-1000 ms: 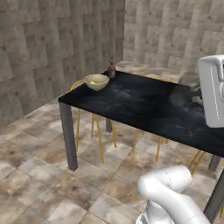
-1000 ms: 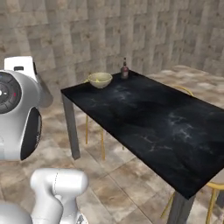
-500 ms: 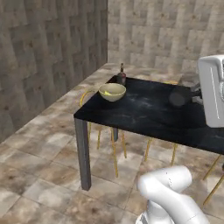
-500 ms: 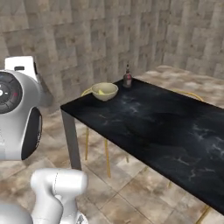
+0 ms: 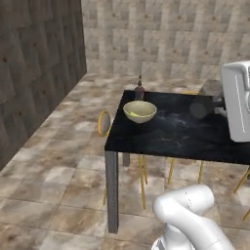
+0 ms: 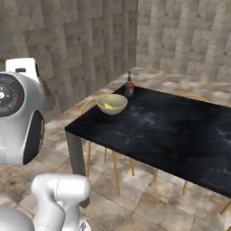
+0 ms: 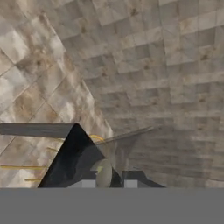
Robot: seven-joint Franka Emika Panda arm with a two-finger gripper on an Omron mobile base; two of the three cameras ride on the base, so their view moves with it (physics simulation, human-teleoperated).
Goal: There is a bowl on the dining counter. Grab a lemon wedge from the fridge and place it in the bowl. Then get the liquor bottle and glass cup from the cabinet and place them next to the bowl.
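We are seeing the lemon wedge (image 5: pixel 134 114) already lying in the bowl (image 5: pixel 139 111) at the worktop (image 5: pixel 171 139) corner. The liquor bottle (image 5: pixel 139 91) is standing upright just behind it, neck pointing up. The glass cup (image 5: pixel 199 109) is hanging above the worktop, well apart on the right. The claw (image 7: pixel 107 183) is, we judge, gripping it. Only placing it is remaining; its axis we cannot tell.
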